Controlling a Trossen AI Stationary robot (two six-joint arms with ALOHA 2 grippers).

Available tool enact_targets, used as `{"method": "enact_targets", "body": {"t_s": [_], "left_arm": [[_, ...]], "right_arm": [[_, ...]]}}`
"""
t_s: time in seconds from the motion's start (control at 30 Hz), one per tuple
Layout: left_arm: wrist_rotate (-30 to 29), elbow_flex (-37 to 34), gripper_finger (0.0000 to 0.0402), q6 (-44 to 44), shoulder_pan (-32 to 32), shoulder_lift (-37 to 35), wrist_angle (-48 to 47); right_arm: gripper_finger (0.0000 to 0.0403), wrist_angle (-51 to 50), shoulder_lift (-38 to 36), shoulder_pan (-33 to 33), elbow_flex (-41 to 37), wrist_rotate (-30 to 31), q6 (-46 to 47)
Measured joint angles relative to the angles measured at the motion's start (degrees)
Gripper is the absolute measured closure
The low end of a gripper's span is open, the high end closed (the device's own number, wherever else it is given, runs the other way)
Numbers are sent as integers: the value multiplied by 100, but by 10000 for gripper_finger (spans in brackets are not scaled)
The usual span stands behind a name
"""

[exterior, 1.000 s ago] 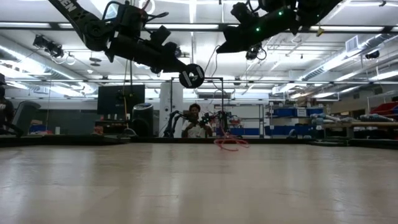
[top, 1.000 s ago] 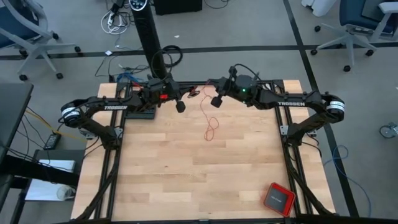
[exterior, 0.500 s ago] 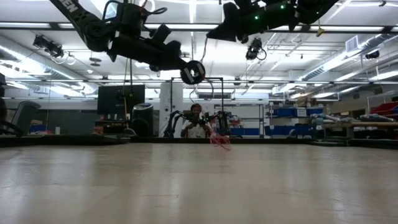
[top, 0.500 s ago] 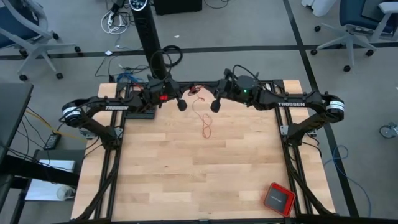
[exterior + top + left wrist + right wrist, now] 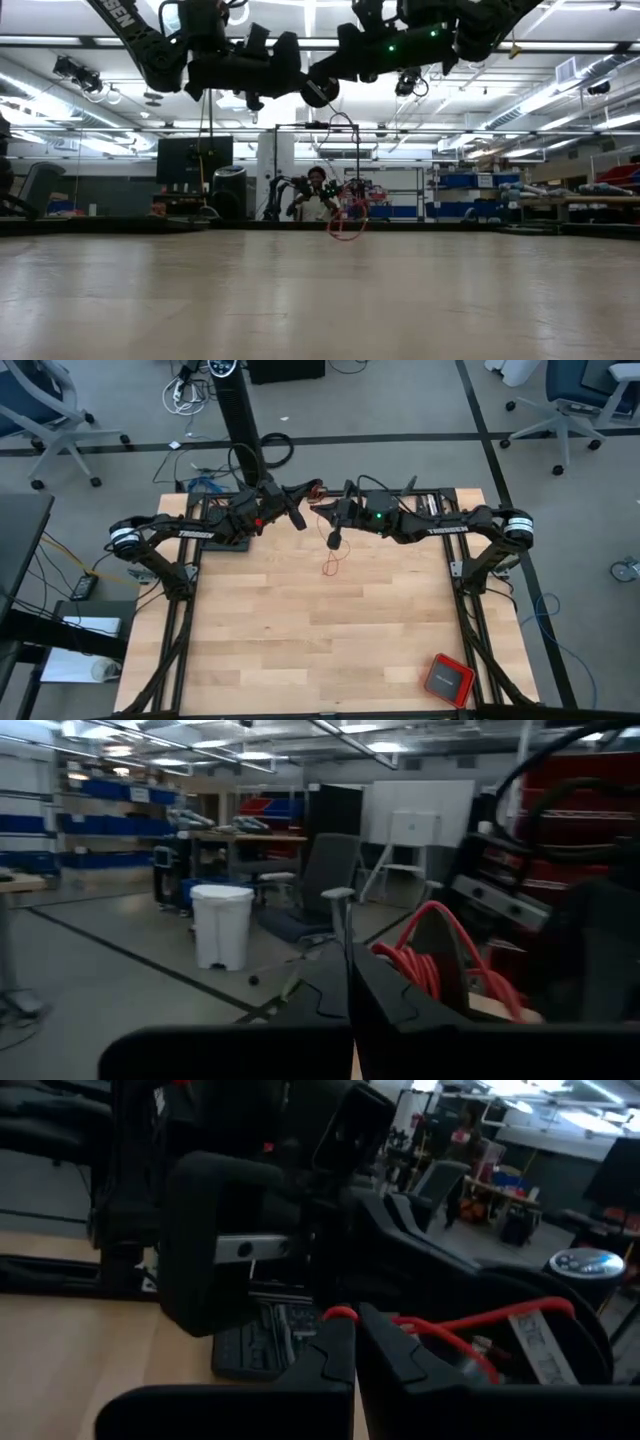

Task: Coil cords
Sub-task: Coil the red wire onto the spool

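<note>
while both arms are raised over the far edge of the table (image 5: pixel 300 620), i judge the step in hand to be the winding itself: the left gripper (image 5: pixel 298 518) and the right gripper (image 5: pixel 335 530) sit close together above the board, each with its fingers pinched fully shut on the red cord (image 5: pixel 331 563). in the left wrist view the cord (image 5: pixel 440 960) shows as several tight red turns bunched just past the closed fingers, which i take as the part already coiled. in the right wrist view more than one red strand (image 5: pixel 470 1325) runs from the pinch of that gripper across to the other arm's gripper, curving and spreading apart between them. from above, a short loose tail hangs below the right gripper and ends in a small loop resting near or on the wood; i cannot tell whether it touches. the low view shows that loop (image 5: pixel 347 222) dangling under the two grippers, thin and limp, well clear of the near half of the table. cord is very thin, bright red, flexible, likely to slip or spring open if tension drops. next move, as i read it: bring the remaining tail round onto the bundle while drawing the cord lightly taut, without letting either pinch go. red box (image 5: pixel 448 678) sits at the near right corner, untouched.
</note>
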Motion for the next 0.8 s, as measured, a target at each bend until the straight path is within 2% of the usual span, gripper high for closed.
{"method": "enact_targets", "body": {"t_s": [0.23,0.5,0.67,0.8], "left_arm": [[336,-4,401,13,-2,41,-23],[406,0,401,26,-24,429,76],[451,7,401,22,-30,686,580],[459,7,401,19,-28,720,716]], "right_arm": [[403,135,8,37,-3,-62,-236],[403,739,10,92,16,-124,-503],[403,203,117,101,496,-321,-548],[403,-625,163,53,908,-502,-552]]}}
